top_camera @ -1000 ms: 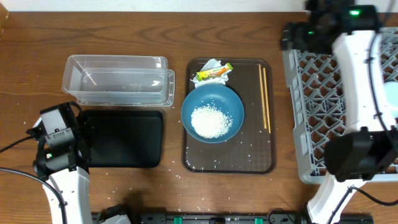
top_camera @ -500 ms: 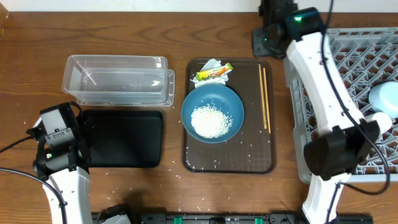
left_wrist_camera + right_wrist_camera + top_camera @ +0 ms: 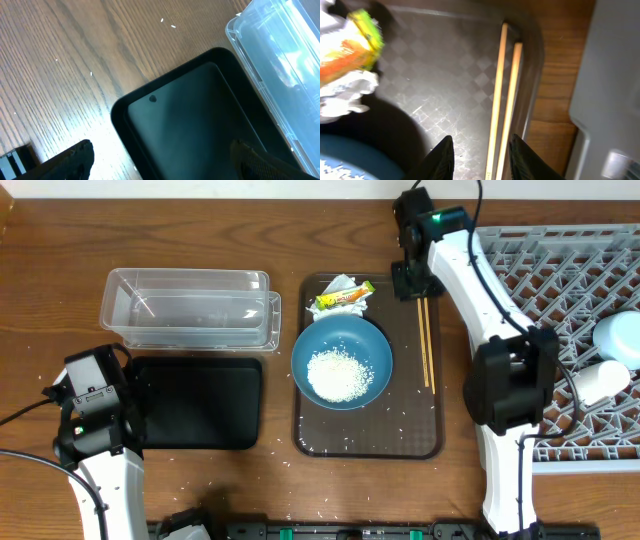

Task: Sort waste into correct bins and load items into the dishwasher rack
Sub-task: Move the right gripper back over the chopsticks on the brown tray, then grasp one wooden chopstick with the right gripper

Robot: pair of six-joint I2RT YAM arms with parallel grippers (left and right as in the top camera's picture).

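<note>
My right gripper [image 3: 410, 280] hangs over the far end of the brown tray, open but narrowed. In the right wrist view the two wooden chopsticks [image 3: 500, 90] lie flat between its fingers [image 3: 482, 155], nearer the right finger and not pinched. The yellow-green wrapper [image 3: 343, 297] rests on the crumpled tissue [image 3: 335, 283]. Beside them is the dark-blue bowl [image 3: 345, 335] with white rice [image 3: 340, 375] in it. My left gripper [image 3: 160, 160] is wide open above a corner of the black tray [image 3: 200, 130], holding nothing. The clear tub [image 3: 190, 310] sits behind that tray.
The grey dishwasher rack [image 3: 560, 300] fills the right side, with a light-blue bowl [image 3: 618, 335] and a white cup [image 3: 600, 380] in it. Loose rice grains are scattered on the brown tray [image 3: 420, 440] and on the wooden table in front.
My right arm has swung left from over the rack to the far end of the brown tray, and its jaws have narrowed. The left arm has not moved.
</note>
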